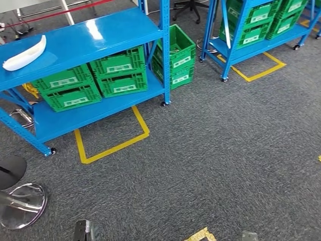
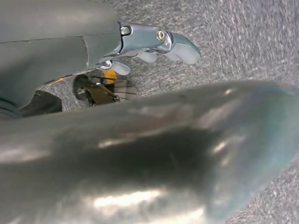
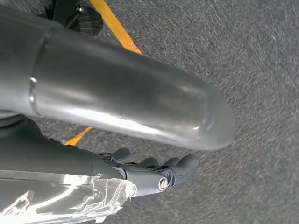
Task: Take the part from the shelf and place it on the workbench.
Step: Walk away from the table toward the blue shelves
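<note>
The part [image 1: 24, 53], a long white curved piece, lies on the top board of the blue shelf [image 1: 113, 30] near its left end. In the left wrist view my left hand [image 2: 105, 46] hangs over grey carpet, its fingers [image 2: 176, 46] stretched out and its thick thumb [image 2: 159, 149] apart from them, with nothing held. My right hand [image 3: 70, 161] in the right wrist view also hangs above the carpet, fingers [image 3: 176, 168] extended, thumb [image 3: 141, 102] apart, holding nothing. Both hands are far from the part.
Green crates [image 1: 117, 75] fill the shelf's lower board, and two more [image 1: 178, 55] are stacked beside its right post. A second blue shelf [image 1: 257, 30] with crates stands at the back right. Yellow tape [image 1: 113, 145] marks the carpet. A chrome post base [image 1: 22, 203] sits at the lower left.
</note>
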Action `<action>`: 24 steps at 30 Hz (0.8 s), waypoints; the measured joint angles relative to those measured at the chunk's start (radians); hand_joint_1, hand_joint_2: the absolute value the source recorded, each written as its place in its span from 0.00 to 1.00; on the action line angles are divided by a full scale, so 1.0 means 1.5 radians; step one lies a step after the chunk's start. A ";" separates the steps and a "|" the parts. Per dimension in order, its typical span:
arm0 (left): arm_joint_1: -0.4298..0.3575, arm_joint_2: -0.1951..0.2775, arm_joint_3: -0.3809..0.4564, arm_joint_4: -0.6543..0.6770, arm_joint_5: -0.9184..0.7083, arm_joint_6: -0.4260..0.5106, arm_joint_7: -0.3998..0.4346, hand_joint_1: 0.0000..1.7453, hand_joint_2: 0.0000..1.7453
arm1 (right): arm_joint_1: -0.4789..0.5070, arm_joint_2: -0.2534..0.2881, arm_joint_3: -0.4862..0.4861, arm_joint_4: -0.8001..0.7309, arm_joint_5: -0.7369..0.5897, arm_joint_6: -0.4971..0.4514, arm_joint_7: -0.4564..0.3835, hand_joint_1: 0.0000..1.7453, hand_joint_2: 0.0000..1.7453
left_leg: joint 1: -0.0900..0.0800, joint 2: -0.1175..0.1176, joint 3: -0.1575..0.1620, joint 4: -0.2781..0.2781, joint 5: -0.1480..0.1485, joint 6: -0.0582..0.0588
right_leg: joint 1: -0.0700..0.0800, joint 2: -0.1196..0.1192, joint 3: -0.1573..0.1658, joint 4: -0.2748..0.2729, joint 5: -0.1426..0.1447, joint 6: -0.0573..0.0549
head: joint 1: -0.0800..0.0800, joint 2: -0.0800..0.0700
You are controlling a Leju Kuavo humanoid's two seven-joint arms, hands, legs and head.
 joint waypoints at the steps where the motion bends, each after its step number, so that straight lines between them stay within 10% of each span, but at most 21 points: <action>1: 0.001 0.000 0.000 0.000 -0.001 0.000 -0.001 0.00 0.00 | -0.001 0.001 -0.004 0.000 0.002 0.000 -0.001 0.00 0.00 | 0.000 0.001 -0.011 0.021 -0.001 0.000 | 0.001 -0.010 0.001 0.000 -0.001 -0.001 | 0.000 0.000; 5: 0.003 0.002 0.000 0.000 -0.003 0.001 -0.003 0.00 0.00 | -0.007 0.004 -0.010 0.000 0.007 -0.001 -0.005 0.00 0.00 | -0.005 0.035 0.057 -0.108 0.073 0.009 | 0.004 -0.043 0.012 0.001 -0.011 0.004 | -0.001 0.000; 7: 0.001 0.002 0.000 0.000 -0.005 0.001 -0.004 0.00 0.00 | -0.008 0.005 -0.013 0.000 0.008 -0.002 -0.006 0.00 0.00 | -0.010 0.059 0.084 -0.159 0.080 0.017 | 0.009 -0.057 0.014 0.000 -0.018 0.010 | 0.000 0.000; 10: 0.004 0.002 0.000 0.000 -0.007 0.001 -0.005 0.00 0.00 | -0.012 0.005 -0.016 0.000 0.009 -0.002 -0.006 0.00 0.00 | -0.010 0.040 0.088 -0.169 0.074 0.028 | 0.011 -0.074 0.026 -0.004 -0.028 0.020 | 0.002 0.000; 12: 0.005 0.002 0.000 0.000 -0.007 0.002 -0.005 0.00 0.00 | -0.014 0.006 -0.017 0.000 0.010 -0.003 -0.007 0.00 0.00 | -0.005 0.024 0.093 -0.172 0.074 0.035 | 0.009 -0.044 0.017 0.030 -0.049 0.027 | 0.006 0.000; 16: 0.005 0.001 0.000 0.000 -0.008 0.002 -0.005 0.00 0.00 | -0.011 0.006 -0.021 0.002 0.010 -0.004 -0.008 0.00 0.00 | -0.003 -0.013 0.098 -0.172 0.069 0.043 | 0.006 0.007 -0.076 0.191 -0.105 0.030 | 0.012 0.000; 19: 0.007 0.002 0.000 0.000 -0.008 0.003 -0.005 0.00 0.00 | -0.010 0.006 -0.021 0.004 0.010 -0.004 -0.008 0.00 0.00 | -0.001 -0.045 0.109 -0.171 0.061 0.038 | 0.003 0.021 -0.063 0.120 -0.033 0.031 | 0.013 0.000; 21: 0.006 0.002 0.000 0.000 -0.008 0.003 -0.006 0.00 0.00 | -0.011 0.006 -0.023 0.007 0.012 -0.004 -0.009 0.00 0.00 | -0.001 -0.063 0.113 -0.168 0.055 0.030 | -0.004 0.059 -0.031 0.039 0.005 0.033 | 0.014 0.000; 24: 0.006 0.003 0.000 0.000 -0.009 0.004 -0.008 0.00 0.00 | -0.014 0.007 -0.027 0.011 0.016 -0.005 -0.012 0.00 0.00 | 0.001 -0.086 0.107 -0.167 0.054 0.020 | -0.006 0.072 -0.015 0.012 0.003 0.024 | 0.015 0.000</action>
